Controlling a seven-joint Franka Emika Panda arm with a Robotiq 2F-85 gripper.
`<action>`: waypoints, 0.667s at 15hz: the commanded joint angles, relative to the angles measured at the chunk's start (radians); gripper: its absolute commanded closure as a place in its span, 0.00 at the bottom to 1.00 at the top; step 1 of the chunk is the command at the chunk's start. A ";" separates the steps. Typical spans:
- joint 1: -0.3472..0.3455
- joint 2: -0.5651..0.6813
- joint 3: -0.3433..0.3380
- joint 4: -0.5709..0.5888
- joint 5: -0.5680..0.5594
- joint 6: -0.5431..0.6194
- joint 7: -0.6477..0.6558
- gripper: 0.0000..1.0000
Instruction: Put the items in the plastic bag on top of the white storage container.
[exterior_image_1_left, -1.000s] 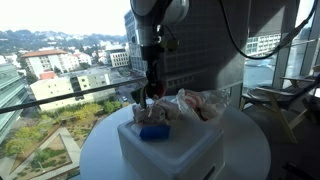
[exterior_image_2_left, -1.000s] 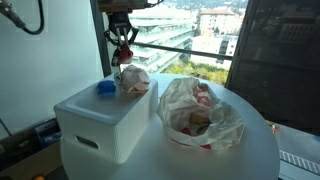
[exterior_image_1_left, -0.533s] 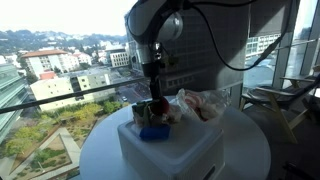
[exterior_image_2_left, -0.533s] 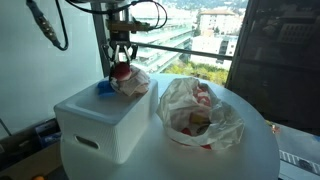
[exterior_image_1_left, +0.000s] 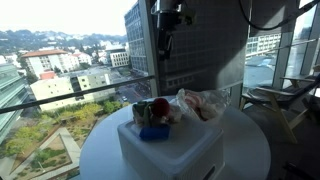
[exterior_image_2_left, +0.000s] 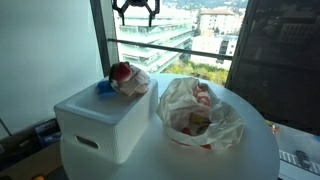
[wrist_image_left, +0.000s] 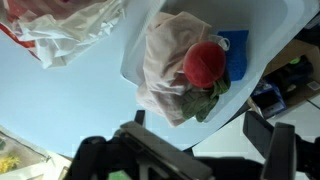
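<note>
The white storage container (exterior_image_1_left: 172, 148) (exterior_image_2_left: 100, 122) stands on a round table. On its lid lie several items: a red round one (exterior_image_1_left: 158, 108) (exterior_image_2_left: 121, 71) (wrist_image_left: 205, 62) on top of a pinkish bundle (exterior_image_2_left: 136, 83) (wrist_image_left: 165, 58), and a blue one (exterior_image_1_left: 151, 133) (exterior_image_2_left: 105, 87) (wrist_image_left: 236, 54) beside it. The plastic bag (exterior_image_1_left: 205, 104) (exterior_image_2_left: 200, 115) (wrist_image_left: 60, 25) lies next to the container with more things inside. My gripper (exterior_image_1_left: 165, 42) (exterior_image_2_left: 133, 12) (wrist_image_left: 198, 126) hangs high above the pile, open and holding nothing.
The round white table (exterior_image_1_left: 98, 152) (exterior_image_2_left: 252, 150) stands against a glass window with a railing, city buildings beyond. Chairs (exterior_image_1_left: 275, 98) stand behind the table in an exterior view. In the wrist view the container lid's edge (wrist_image_left: 268, 35) ends close to the blue item.
The gripper came down with the red item onto the pile, opened and let it go, then rose well clear. The red item now rests on the pinkish bundle.
</note>
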 joint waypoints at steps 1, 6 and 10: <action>-0.047 -0.006 -0.076 -0.041 0.022 0.029 0.068 0.00; -0.096 0.114 -0.145 -0.091 -0.039 0.127 0.177 0.00; -0.131 0.259 -0.167 -0.074 -0.050 0.124 0.243 0.00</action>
